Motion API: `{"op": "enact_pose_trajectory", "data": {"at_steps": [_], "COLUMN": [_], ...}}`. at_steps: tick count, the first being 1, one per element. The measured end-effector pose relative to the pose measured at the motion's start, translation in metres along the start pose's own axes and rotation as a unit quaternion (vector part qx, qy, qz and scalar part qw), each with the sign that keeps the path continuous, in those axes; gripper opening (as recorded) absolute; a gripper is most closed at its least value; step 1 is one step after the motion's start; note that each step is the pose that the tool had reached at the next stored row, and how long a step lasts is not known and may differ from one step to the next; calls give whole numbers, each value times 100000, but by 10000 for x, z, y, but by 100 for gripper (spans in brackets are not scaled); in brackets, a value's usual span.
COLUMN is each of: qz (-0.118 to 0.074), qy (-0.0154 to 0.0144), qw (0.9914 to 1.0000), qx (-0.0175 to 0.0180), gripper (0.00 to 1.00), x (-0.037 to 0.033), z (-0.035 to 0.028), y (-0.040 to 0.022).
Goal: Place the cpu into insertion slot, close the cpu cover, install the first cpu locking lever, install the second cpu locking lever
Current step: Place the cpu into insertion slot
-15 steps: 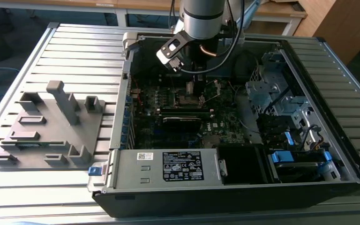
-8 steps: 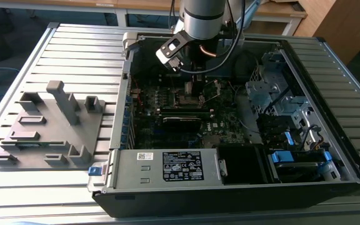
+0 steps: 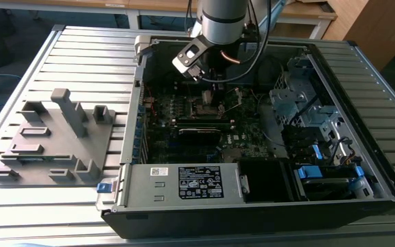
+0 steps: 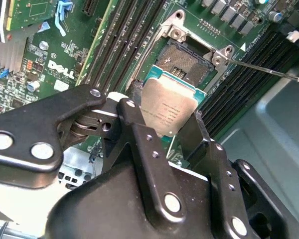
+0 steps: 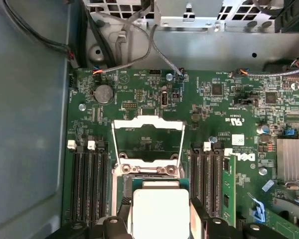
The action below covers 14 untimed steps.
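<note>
I have the cpu [image 4: 169,107] clamped between my jaws, hovering at the edge of the bare insertion slot [image 4: 187,59] and not yet seated, with the cpu cover [image 5: 148,119] flipped open and a locking lever [image 4: 261,67] unhooked, so I judge all four steps undone.

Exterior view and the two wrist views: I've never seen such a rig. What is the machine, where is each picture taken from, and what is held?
The machine is a robot arm reaching into an open computer case lying on a slatted metal table, beside a grey fixture block. The exterior view comes from a camera off the arm; both wrist views come from cameras riding on it, facing the green circuit board. Its gripper is shut on the cpu, a flat silver chip, right by the insertion slot. The cpu cover stands open.
</note>
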State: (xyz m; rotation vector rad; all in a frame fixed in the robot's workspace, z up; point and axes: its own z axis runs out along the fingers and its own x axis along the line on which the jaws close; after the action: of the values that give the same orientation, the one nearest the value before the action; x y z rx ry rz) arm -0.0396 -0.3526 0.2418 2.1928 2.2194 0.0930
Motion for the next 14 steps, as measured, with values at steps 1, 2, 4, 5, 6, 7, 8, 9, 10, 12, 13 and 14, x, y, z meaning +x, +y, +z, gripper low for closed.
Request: {"op": "enact_pose_trajectory", "data": {"at_steps": [1,2,4,5,6,7,8,9,10,12,13,14], "qz": [-10,-12,-8,-10,-10,-9,-6,-6,-6,-8,-6,-8], "qy": [7,11,-2,-2,0,5,3,1,-2,7,10,4], "qw": [100000,100000,100000,100000,100000,100000,100000,100000,100000,100000,100000,100000], "qx": [2,-1,4,3,3,2,0,3,5,-1,-3,2], "gripper": [54,54,54,54,54,54,54,54,54,54,54,54], "x": [3,6,16,23,32,42,52,63,76,95,99,102], "z": [5,12,28,36,44,52,58,64,71,88,100,113], "y": [-2,-7,-17,-22,-28,-32,-37,-41,-44,-50,-55,-60]}}
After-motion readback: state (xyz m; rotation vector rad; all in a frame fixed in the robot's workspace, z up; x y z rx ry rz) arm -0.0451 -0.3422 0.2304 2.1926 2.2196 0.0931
